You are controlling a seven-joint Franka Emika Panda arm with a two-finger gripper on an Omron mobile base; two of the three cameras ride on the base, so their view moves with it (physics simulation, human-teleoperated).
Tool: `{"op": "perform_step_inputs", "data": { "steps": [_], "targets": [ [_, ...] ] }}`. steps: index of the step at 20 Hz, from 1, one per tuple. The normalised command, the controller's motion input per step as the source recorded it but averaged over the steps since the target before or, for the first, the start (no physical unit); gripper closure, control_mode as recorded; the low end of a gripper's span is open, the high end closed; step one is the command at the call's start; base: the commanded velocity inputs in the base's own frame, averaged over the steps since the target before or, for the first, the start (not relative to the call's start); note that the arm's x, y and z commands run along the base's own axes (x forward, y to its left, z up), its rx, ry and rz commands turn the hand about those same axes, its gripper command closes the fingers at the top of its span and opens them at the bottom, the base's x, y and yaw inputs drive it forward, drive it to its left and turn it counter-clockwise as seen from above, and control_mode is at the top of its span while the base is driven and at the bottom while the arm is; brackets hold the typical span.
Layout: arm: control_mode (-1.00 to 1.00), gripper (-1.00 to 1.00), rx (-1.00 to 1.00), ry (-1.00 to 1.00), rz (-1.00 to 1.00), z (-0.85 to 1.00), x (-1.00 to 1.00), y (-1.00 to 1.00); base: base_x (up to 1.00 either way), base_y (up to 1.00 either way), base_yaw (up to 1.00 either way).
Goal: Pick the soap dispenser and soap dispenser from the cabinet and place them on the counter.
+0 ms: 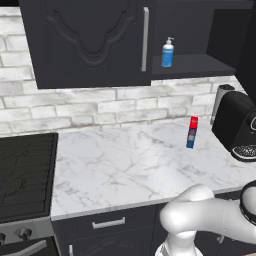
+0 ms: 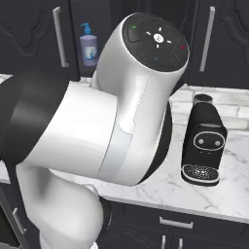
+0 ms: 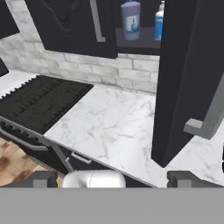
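1. The counter is a wide white marble slab with grey veins and serves as the landmark here. Dark drawer fronts run beneath it, and a white brick wall rises behind it.
2. The cabinet hangs on the wall above the counter, dark charcoal with carved panel doors and a long silver bar handle. One door stands swung open over the counter, exposing a shelf inside.
3. A black stovetop sits flush against the counter's left end.
4. A black coffee machine stands on the counter near its right end.
5. The larger greyish-purple soap dispenser stands upright on the open cabinet shelf, above the counter.
6. The small bright-blue soap dispenser stands upright on the same shelf, just beside the purple one.
7. A slim red-topped blue bottle stands upright on the counter, toward its back right.
8. The gripper hangs above the counter's front edge, fingers spread wide, holding nothing.
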Motion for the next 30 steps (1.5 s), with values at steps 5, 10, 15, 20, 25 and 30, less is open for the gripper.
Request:
{"op": "perform_step_inputs", "data": {
  "steps": [5, 10, 15, 20, 25, 30],
  "targets": [
    [-1.0, -1.0, -0.01, 0.05, -0.16, -0.04, -0.13, 0.07, 0.0, 0.0, 0.0],
    [-1.0, -1.0, -0.03, 0.03, -0.18, -0.05, -0.1, 0.0, 0.0, 0.0, 0.0],
    [-1.0, -1.0, -0.06, 0.01, -0.12, 0.01, -0.12, 0.09, 0.0, 0.0, 0.0],
    [-1.0, -1.0, -0.09, 0.04, -0.04, 0.07, -0.04, 0.37, 0.0, 0.0, 0.0],
    [-1.0, -1.0, -0.16, 0.05, -0.01, 0.18, 0.03, 0.35, 0.0, 0.0, 0.0],
    [-1.0, -1.0, -0.2, 0.01, -0.03, 0.12, 0.06, 0.26, 0.0, 0.0, 0.0]
  ]
}}
